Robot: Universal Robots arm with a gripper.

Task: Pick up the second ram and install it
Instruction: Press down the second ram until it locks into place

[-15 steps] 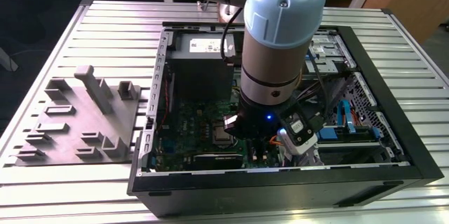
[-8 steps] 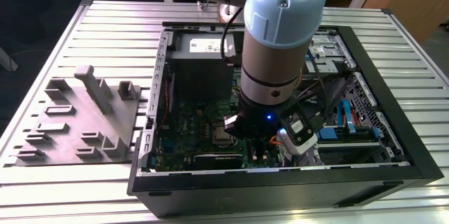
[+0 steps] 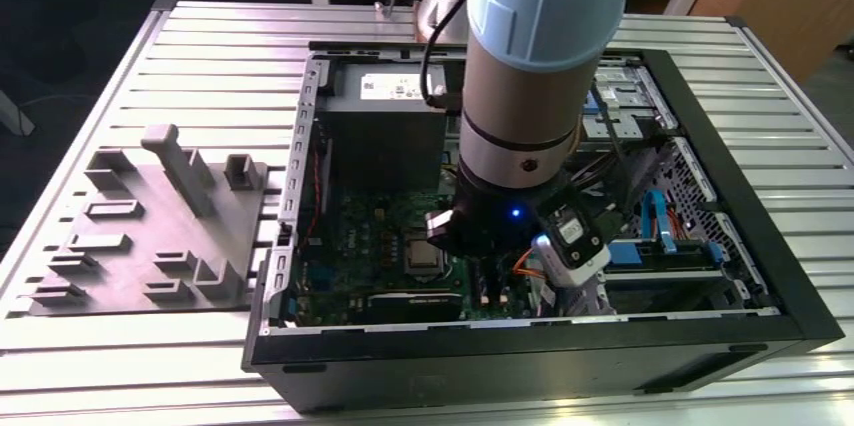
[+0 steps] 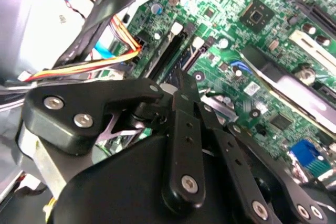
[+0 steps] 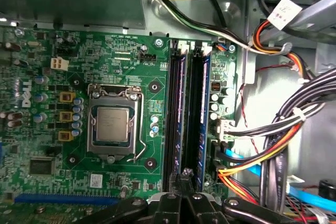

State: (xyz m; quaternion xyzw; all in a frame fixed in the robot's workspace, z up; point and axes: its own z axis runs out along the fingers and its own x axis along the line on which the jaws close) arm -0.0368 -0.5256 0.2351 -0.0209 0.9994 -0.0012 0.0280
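In the exterior view the arm [image 3: 534, 76], a pale blue and grey cylinder, reaches steeply down into an open black computer case [image 3: 747, 246] that lies flat on a ribbed metal table [image 3: 120, 66]. Its gripper [image 3: 483, 264] is low over the green motherboard [image 3: 360, 236], toward the case's near edge. A grey moulded fixture [image 3: 154, 221] sits on the table beside the case, on the exterior view's left.

In the second wrist view the gripper [image 4: 181, 85] shows as matte black linkage bars with silver screws, the fingers [image 4: 184, 98] drawn narrow together just above the end of the black memory slots [image 4: 170, 51]. Orange and yellow cables [image 4: 105, 64] run beside it.

In the first wrist view the fingertips [image 5: 184, 178] meet, pinched nearly closed, at the near end of the slots. Two sticks stand seated side by side in the slots: one ram [image 5: 180, 114] and the second ram [image 5: 205, 114], both dark with blue edges. The square metal processor socket [image 5: 114, 124] lies beside them, with bundled cables [image 5: 273, 145] on the other side.
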